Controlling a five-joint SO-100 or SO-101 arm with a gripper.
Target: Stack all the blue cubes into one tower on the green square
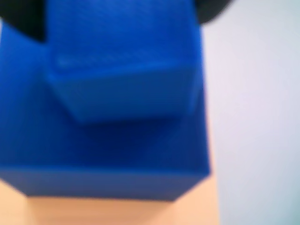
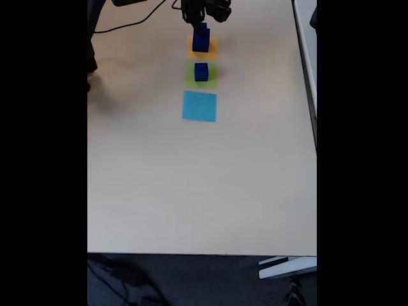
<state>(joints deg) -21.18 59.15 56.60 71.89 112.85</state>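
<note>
The blurred wrist view has a smaller blue cube [image 1: 126,70] sitting on or just over a larger blue cube [image 1: 103,159], which stands on the orange square [image 1: 117,211]. My gripper [image 1: 122,18] has its dark fingers pressed against both sides of the upper cube. In the fixed view the same pair, the upper cube [image 2: 202,29] above the lower cube [image 2: 201,42], is at the far end of the table under my gripper [image 2: 203,20]. A third blue cube [image 2: 201,71] rests alone on the green square [image 2: 193,76], just nearer the camera.
A flat light-blue square [image 2: 199,106] lies in front of the green one, the three squares forming a line. A black cable [image 2: 127,25] runs across the far left of the beige table [image 2: 204,185]. The table's right edge [image 2: 315,127] is near.
</note>
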